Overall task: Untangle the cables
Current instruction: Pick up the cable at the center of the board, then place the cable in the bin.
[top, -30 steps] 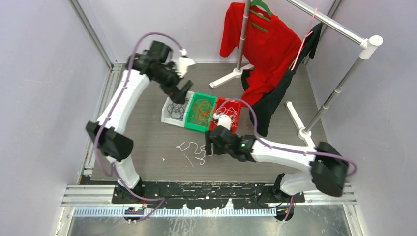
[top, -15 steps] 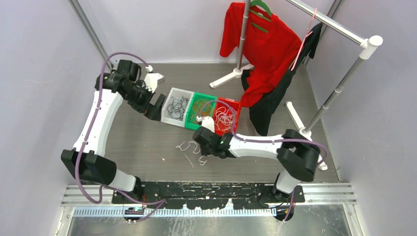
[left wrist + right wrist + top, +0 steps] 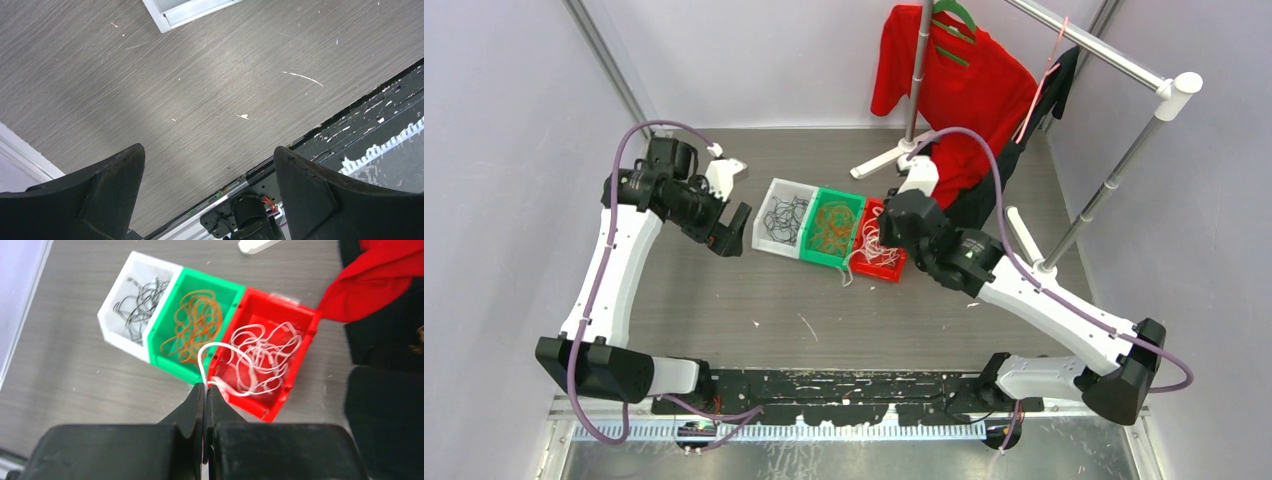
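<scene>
We see the right pincer clenched on one thin white cable. The cable rises from between the pressed-together fingertips, arcs over the wall shared by two bins and runs into the heap of curly white cables lying in the red plastic bin. Touching that bin's side is a green plastic bin holding tangled orange cables. Next in the row is a white plastic bin holding thin black cables. All three stand on the grey wood-grain bench.

The left pincer hangs released above bare bench near the white bin's outer end, its black fingers wide apart with nothing between them. A short white scratch marks the bench, nearer the arm bases and well apart from the bins.
</scene>
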{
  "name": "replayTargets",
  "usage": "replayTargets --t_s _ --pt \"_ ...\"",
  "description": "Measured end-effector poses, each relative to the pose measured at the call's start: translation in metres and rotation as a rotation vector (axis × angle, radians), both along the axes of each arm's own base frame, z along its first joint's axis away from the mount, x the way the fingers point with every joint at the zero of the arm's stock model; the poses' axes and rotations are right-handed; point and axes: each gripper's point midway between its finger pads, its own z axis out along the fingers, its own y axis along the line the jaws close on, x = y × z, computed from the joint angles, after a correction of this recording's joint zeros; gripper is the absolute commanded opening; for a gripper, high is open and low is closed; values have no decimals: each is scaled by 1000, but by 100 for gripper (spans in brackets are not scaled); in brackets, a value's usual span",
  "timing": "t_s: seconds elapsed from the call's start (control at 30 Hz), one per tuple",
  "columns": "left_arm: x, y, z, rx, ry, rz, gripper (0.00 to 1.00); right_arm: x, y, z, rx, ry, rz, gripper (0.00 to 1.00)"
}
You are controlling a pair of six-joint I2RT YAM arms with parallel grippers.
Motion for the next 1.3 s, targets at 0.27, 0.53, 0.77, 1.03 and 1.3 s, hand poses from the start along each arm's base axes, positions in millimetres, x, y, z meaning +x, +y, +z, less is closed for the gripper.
replayTargets --t_s 0.27,0.53,0.77,1.03,1.3 --pt "-4 3 -3 18 -14 -11 99 20 -32 31 -51 -48 -59 1" --pt "-3 4 -7 26 -15 -20 99 40 -40 46 -107 -88 -88 1" --pt "-3 4 -7 28 -18 -26 99 69 -43 77 -104 -129 -123 1" --pt "-3 5 -7 29 -18 -27 99 78 -49 99 -85 -169 -141 1" --pt "-3 5 -7 28 -18 -26 99 83 -38 153 1 -212 -88 1"
